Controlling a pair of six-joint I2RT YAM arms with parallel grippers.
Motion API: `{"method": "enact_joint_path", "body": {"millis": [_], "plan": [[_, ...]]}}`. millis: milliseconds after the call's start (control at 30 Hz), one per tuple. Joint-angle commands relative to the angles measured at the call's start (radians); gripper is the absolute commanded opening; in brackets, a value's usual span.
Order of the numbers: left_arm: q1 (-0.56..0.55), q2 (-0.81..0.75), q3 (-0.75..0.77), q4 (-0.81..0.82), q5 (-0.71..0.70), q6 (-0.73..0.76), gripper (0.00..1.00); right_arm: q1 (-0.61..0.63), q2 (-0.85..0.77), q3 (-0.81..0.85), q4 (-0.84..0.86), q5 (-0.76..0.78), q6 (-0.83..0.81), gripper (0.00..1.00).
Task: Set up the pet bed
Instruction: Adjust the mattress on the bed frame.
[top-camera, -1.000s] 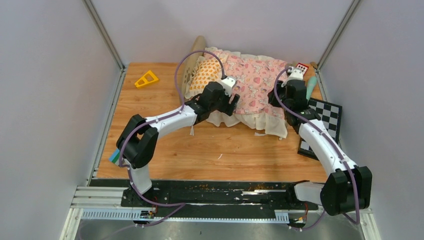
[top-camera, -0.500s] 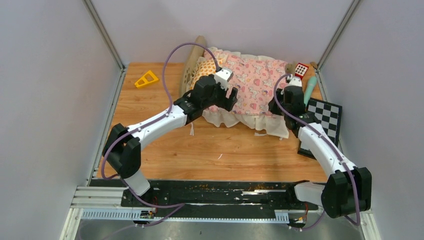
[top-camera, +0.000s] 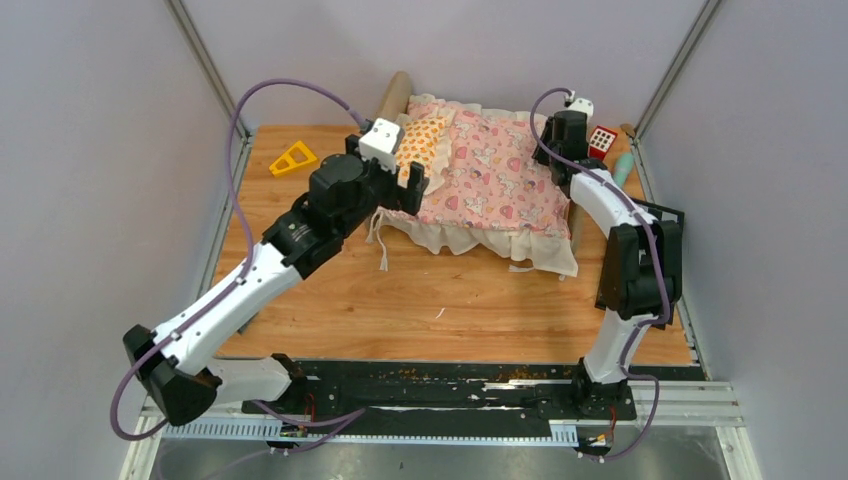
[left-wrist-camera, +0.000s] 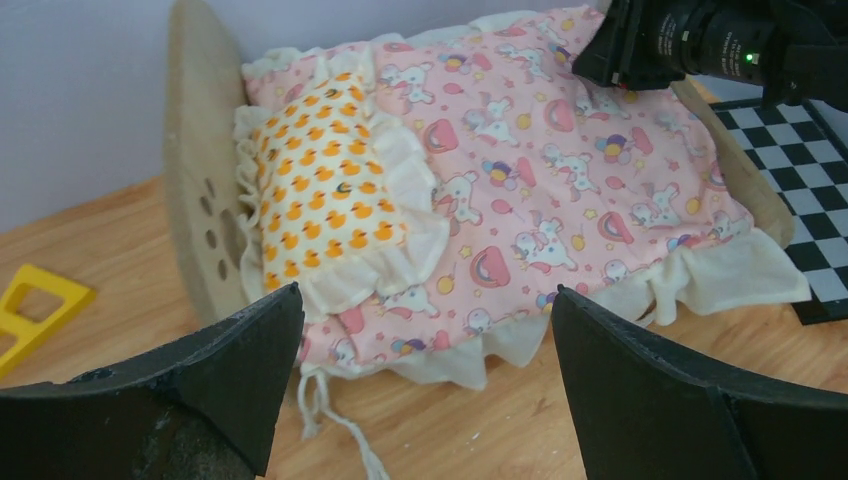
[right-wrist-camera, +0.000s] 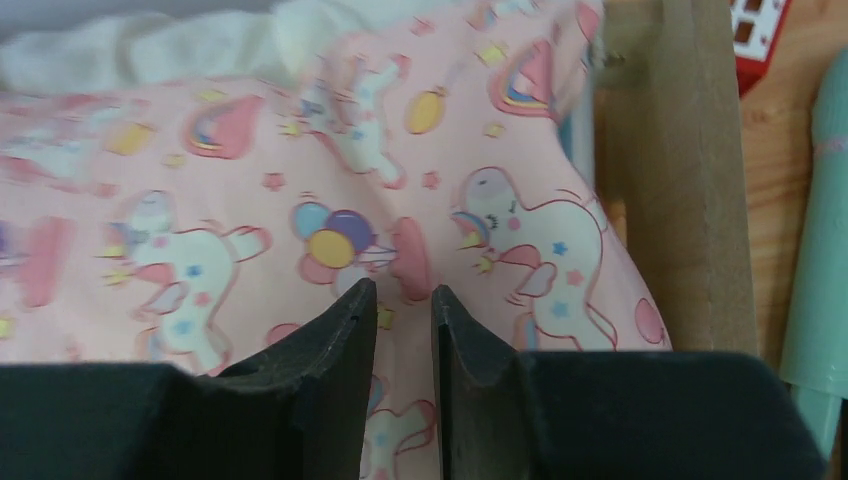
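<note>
The pet bed stands at the back of the table, its wood headboard (top-camera: 388, 103) on the left. The pink unicorn quilt (top-camera: 490, 175) is spread over it, ruffle hanging over the near side. The orange duck-print pillow (top-camera: 420, 143) lies at the head end. My left gripper (top-camera: 405, 190) hovers by the near head corner, jaws wide open and empty (left-wrist-camera: 425, 310); the pillow (left-wrist-camera: 330, 200) and quilt (left-wrist-camera: 560, 190) lie beyond it. My right gripper (top-camera: 556, 160) is at the foot end, jaws almost closed (right-wrist-camera: 404, 290) just over the quilt (right-wrist-camera: 250, 180), nothing visibly pinched. A wood rail (right-wrist-camera: 670, 180) runs beside it.
A yellow triangle block (top-camera: 293, 158) lies at the back left. A red block (top-camera: 602, 138), a teal cylinder (top-camera: 622, 165) and a chequered board (top-camera: 660, 215) lie right of the bed. A white cord (top-camera: 380, 245) trails from the quilt. Grey walls close both sides.
The left arm stretched out and pulled back left off the quilt to the head corner. The right arm swung from the near foot side to the far foot end.
</note>
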Motion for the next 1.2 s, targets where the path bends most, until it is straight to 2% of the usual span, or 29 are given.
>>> {"method": "enact_joint_path", "body": {"millis": [0, 67, 133, 233, 333, 467, 667, 800, 933, 1167], "plan": [[-0.004, -0.117, -0.050, -0.128, -0.111, 0.031, 1.00, -0.064, 0.070, 0.076, -0.085, 0.090, 0.014, 0.28], [-0.003, -0.165, -0.067, -0.158, -0.140, 0.035, 1.00, -0.074, 0.081, 0.081, -0.096, 0.063, 0.009, 0.28], [-0.002, -0.207, -0.072, -0.200, -0.162, 0.043, 1.00, -0.054, 0.048, 0.084, -0.086, 0.050, -0.027, 0.34], [0.003, -0.250, -0.058, -0.262, -0.194, 0.054, 1.00, 0.038, -0.024, 0.099, -0.033, 0.101, -0.126, 0.41], [0.007, -0.291, -0.039, -0.320, -0.234, 0.056, 1.00, 0.151, -0.049, 0.191, -0.045, 0.133, -0.174, 0.46], [0.009, -0.375, -0.043, -0.381, -0.310, 0.049, 1.00, 0.274, 0.000, 0.319, -0.112, 0.073, -0.084, 0.49], [0.009, -0.503, -0.069, -0.468, -0.362, 0.030, 1.00, 0.419, 0.176, 0.549, -0.224, 0.079, 0.025, 0.57], [0.009, -0.557, -0.083, -0.508, -0.350, 0.017, 1.00, 0.453, 0.270, 0.657, -0.326, 0.126, 0.099, 0.64], [0.009, -0.590, -0.098, -0.526, -0.341, 0.013, 1.00, 0.463, 0.314, 0.669, -0.348, 0.155, 0.139, 0.70], [0.009, -0.617, -0.134, -0.520, -0.330, 0.013, 1.00, 0.470, 0.389, 0.693, -0.349, 0.103, 0.144, 0.74]]}}
